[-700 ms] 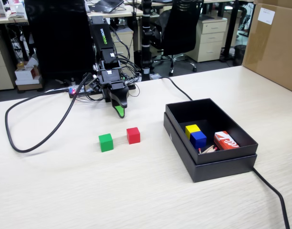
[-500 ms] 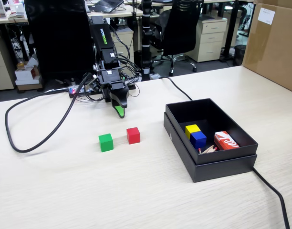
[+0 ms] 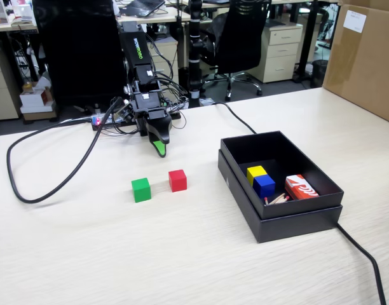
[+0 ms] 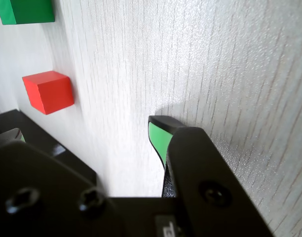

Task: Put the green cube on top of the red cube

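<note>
The small matte bright-green cube (image 3: 141,189) sits on the pale wood-grain desk (image 3: 182,254), just left of the small matte red cube (image 3: 177,180) in the fixed view, a gap between them. The black pincer (image 3: 159,148) with its green fingertip hangs behind both cubes, gripping nothing; only one tip shows, so I cannot tell its opening.
</note>
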You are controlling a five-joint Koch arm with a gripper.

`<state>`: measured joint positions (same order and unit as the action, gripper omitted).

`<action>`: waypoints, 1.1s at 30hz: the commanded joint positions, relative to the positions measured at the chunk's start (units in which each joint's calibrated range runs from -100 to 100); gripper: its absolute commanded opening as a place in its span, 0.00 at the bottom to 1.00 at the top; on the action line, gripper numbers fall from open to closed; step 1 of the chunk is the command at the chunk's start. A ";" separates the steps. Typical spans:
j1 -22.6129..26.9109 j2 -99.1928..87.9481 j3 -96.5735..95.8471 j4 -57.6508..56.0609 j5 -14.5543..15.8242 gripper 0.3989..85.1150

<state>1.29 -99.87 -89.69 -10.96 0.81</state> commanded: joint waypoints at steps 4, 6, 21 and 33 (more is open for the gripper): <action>0.00 -0.01 -2.61 -1.18 -0.15 0.58; 0.00 -0.01 -2.61 -1.18 -0.15 0.58; 0.00 -0.01 -2.61 -1.18 -0.15 0.58; -0.10 -0.01 -2.06 -1.35 -0.29 0.57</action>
<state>1.25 -99.87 -89.69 -10.96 0.81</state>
